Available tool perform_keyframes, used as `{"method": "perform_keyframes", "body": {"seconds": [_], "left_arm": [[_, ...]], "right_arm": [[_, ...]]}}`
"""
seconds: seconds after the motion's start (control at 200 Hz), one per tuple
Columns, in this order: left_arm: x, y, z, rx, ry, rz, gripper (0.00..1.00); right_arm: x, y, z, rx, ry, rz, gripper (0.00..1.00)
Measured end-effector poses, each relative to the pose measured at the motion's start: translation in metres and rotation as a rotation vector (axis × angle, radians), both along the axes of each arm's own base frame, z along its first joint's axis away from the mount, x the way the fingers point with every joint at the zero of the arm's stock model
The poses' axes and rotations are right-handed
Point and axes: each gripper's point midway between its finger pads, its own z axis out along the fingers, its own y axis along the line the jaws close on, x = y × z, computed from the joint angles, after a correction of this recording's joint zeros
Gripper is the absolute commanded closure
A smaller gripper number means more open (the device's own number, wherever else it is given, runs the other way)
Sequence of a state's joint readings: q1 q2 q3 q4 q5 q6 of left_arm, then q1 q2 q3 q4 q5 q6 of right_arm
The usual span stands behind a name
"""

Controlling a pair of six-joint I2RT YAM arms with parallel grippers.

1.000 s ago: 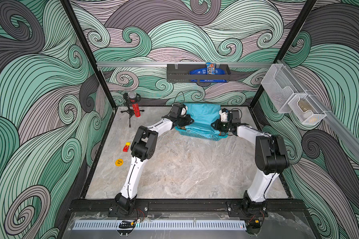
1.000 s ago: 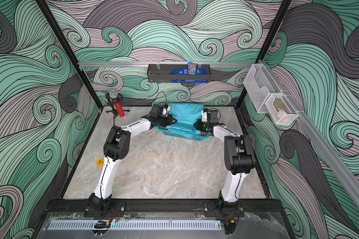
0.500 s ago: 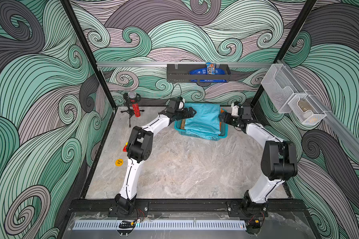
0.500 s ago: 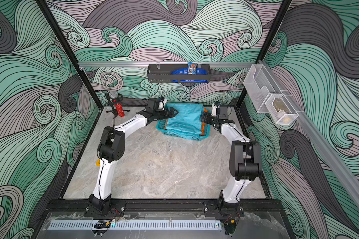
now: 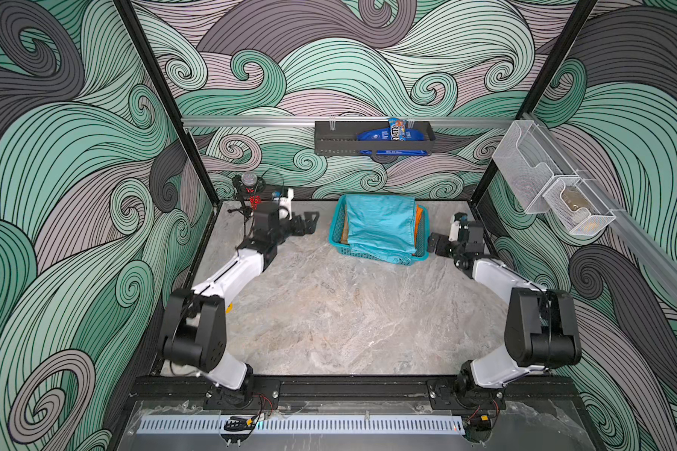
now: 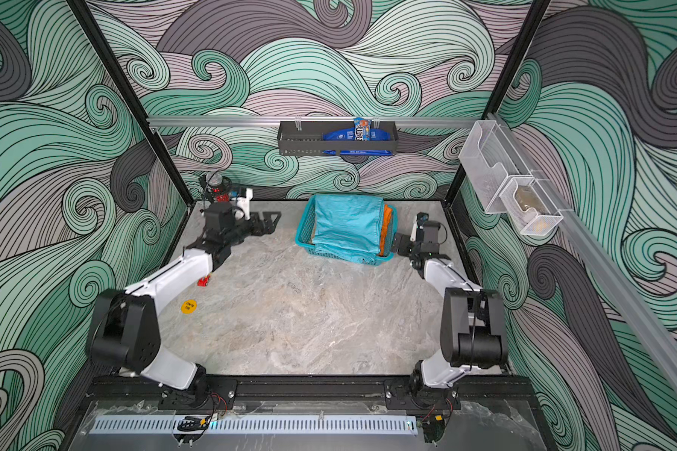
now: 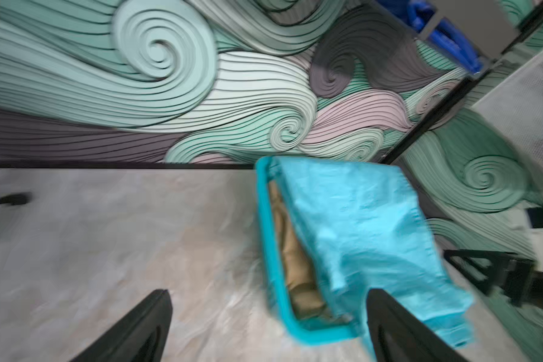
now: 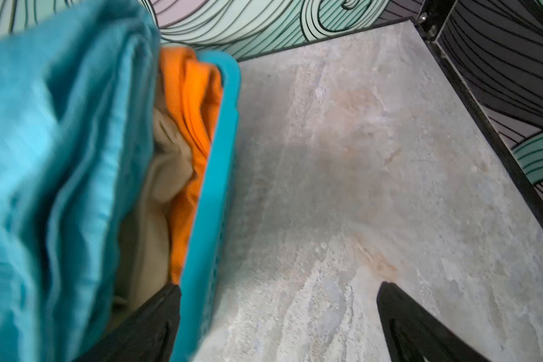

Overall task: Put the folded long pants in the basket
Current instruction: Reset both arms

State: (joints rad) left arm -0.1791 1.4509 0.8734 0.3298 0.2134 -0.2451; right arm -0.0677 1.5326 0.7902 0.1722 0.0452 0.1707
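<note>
The turquoise basket [image 5: 336,228] [image 6: 305,230] stands at the back middle of the table. Teal folded long pants [image 5: 382,226] [image 6: 348,226] lie on top and hang over its near rim. Orange pants [image 5: 419,218] [image 8: 198,103] and tan pants [image 5: 345,234] [image 7: 292,250] show beneath them. My left gripper [image 5: 309,222] [image 7: 268,293] is open and empty, a short way left of the basket. My right gripper [image 5: 434,244] [image 8: 279,285] is open and empty, close beside the basket's right wall [image 8: 220,150].
A black wall tray [image 5: 372,138] with blue snack packs hangs above the basket. White wire-mesh bins [image 5: 544,183] hang on the right wall. A small stand with a red part [image 5: 249,187] is at the back left. A red toy [image 6: 203,280] and a yellow disc [image 6: 189,305] lie at the left.
Both grippers have opened, let go of the teal pants and drawn back to either side of the basket. The teal pants now rest on the basket.
</note>
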Motion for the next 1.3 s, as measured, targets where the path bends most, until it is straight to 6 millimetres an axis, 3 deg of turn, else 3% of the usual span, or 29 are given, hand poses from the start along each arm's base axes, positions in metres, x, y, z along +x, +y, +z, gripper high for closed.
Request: {"method": "perform_keyframes", "body": {"seconds": [0.08,0.175,0.315,0.46,0.595,0.81,0.99,1.301], "left_arm": [[-0.033,0.038,-0.037,0.102,-0.031,0.100,0.02],[-0.062,0.061,-0.076,0.189,-0.041,0.171,0.01],[-0.089,0.086,-0.106,0.237,-0.074,0.245,0.01],[-0.080,0.103,-0.105,0.234,-0.128,0.289,0.01],[-0.065,0.108,-0.103,0.224,-0.159,0.287,0.02],[-0.075,0.103,-0.107,0.214,-0.212,0.248,0.01],[-0.073,0.097,-0.092,0.213,-0.279,0.219,0.01],[-0.073,0.095,-0.086,0.216,-0.308,0.205,0.01]], "right_arm": [[-0.018,-0.002,-0.001,-0.025,-0.082,-0.009,0.00],[-0.036,-0.004,-0.016,-0.048,-0.133,-0.021,0.00],[-0.054,-0.006,-0.030,-0.088,-0.196,-0.018,0.00],[-0.062,-0.005,-0.006,-0.138,-0.397,-0.007,0.00],[-0.075,-0.002,-0.012,-0.156,-0.438,0.018,0.00],[-0.054,0.001,0.025,-0.178,-0.559,0.041,0.00],[-0.053,0.003,0.026,-0.186,-0.564,0.055,0.00],[-0.053,0.004,0.026,-0.191,-0.562,0.062,0.00]]}}
